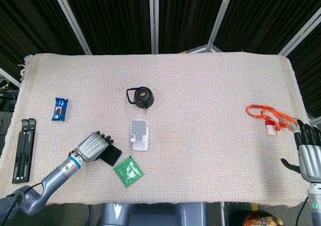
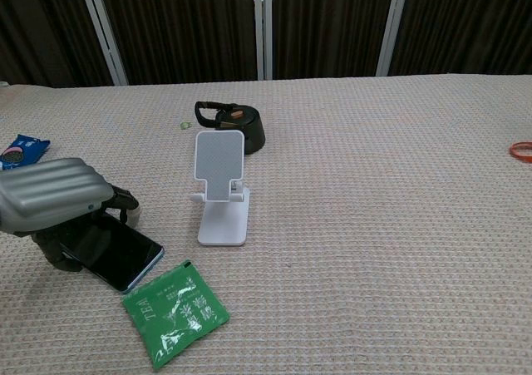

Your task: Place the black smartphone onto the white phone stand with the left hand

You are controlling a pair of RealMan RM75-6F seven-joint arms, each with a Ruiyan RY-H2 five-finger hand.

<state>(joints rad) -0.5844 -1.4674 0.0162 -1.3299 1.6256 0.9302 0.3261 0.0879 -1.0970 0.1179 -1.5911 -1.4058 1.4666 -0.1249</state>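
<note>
Reach/grasp step, phone not lifted yet.

- Left hand [image 1: 93,147] sits over the black smartphone [image 2: 125,250], fingers curled down across its far-left end. Whether it really grips the phone or only rests on it: cannot tell, the fingertips are hidden under the hand.
- Phone lies flat on the cloth, its near-right end poking out from under the hand.
- Green packet [image 2: 174,313] just beside the hand, on its near-right side, close to the phone's corner.
- White phone stand [image 2: 222,190] to the right of the hand and slightly farther out, upright, empty, near but not touching.
- Right hand [image 1: 309,153] well apart at the far right table edge, fingers spread, holding nothing.

Next, as a judgement: secure the hold on the phone's edges, lift, carry right, tilt it onto the stand's ledge without knocking the stand.
</note>
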